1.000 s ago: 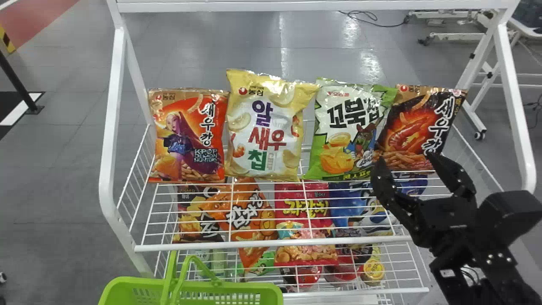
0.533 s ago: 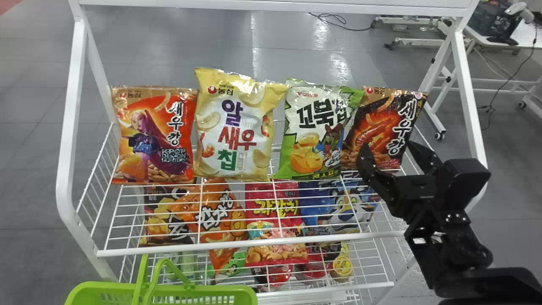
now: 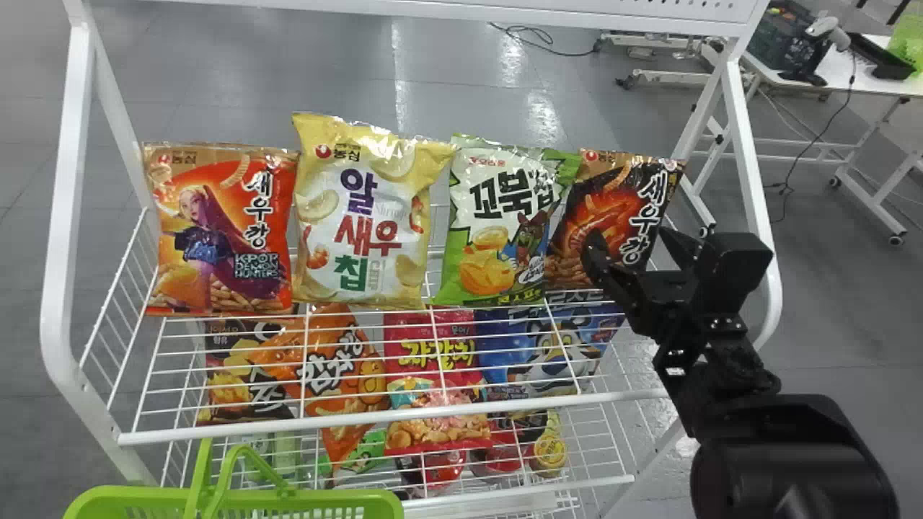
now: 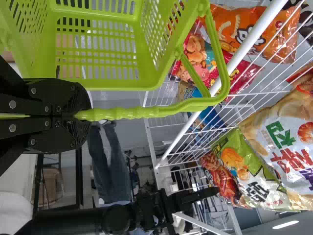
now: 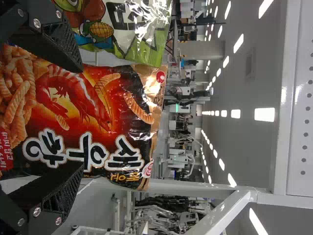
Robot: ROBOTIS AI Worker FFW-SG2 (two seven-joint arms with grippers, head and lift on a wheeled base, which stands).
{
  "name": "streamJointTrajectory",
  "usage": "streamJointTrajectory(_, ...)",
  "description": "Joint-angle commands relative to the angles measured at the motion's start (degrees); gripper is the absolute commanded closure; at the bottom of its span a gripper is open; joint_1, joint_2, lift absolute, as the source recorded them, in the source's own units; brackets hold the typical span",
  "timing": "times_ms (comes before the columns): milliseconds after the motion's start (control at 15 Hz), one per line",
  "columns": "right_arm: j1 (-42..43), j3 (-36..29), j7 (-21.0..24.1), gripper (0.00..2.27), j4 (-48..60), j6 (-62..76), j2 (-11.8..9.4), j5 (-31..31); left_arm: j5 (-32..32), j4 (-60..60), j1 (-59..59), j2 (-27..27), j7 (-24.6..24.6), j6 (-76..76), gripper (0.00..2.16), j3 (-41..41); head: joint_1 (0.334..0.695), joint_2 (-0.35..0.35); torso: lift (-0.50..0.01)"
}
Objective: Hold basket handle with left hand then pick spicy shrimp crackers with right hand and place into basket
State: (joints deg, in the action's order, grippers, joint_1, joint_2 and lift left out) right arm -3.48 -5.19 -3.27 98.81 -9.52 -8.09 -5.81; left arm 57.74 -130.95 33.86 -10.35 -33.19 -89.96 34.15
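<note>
Glossy grey floor point(image 3: 252, 79), white table point(image 3: 847, 81), bright ceiling lights point(image 5: 264, 114)

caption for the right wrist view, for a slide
Right gripper, open, facing the spicy shrimp crackers, with a green-and-white snack bag alongside.

The head view looks forward and steeply down from in front of the rack point(image 3: 360, 419) and above its upper shelf, far enough back to frame most of it, with floor behind. The left wrist view looks from just beside the basket point(image 3: 130, 496), in front of the rack, into the basket and obliquely across the rack's shelves. The right wrist view sits close before the rack's spicy shrimp crackers point(image 3: 613, 209), facing them roughly level, and past the rack to the room and ceiling lights. All three share those crackers and the green bag point(image 3: 497, 238) beside them; head and left share the basket.
</note>
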Motion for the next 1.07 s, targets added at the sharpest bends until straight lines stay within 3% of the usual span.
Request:
streamJointTrajectory(0, 2.07, 0.0, 0.02, 0.14, -2.05, -0.64, 0.0, 0.27, 0.0, 0.0, -0.02, -0.11, 0.14, -0.07, 1.89, -0.13, 0.695, -0.171, -0.037)
streamJointTrajectory(733, 7.08, 0.35, -3.41, 0.17, -8.37, -3.1, -0.18, -0.08, -0.35, 0.35, -0.9, -0.11, 1.11, -0.07, 1.89, -0.57, 0.695, -0.167, -0.037)
streamJointTrajectory(800, 7.08, 0.53, -3.5, 0.22, -8.29, -3.1, -0.18, -0.08, -0.44, 0.44, -0.9, -0.19, 1.11, -0.07, 1.89, -0.57, 0.695, -0.164, -0.037)
streamJointTrajectory(1000, 6.46, 0.88, -4.47, 0.66, -7.76, -2.92, -0.18, -0.34, -0.79, 0.79, -1.07, -0.28, 1.11, -0.07, 1.89, -0.57, 0.695, -0.15, -0.037)
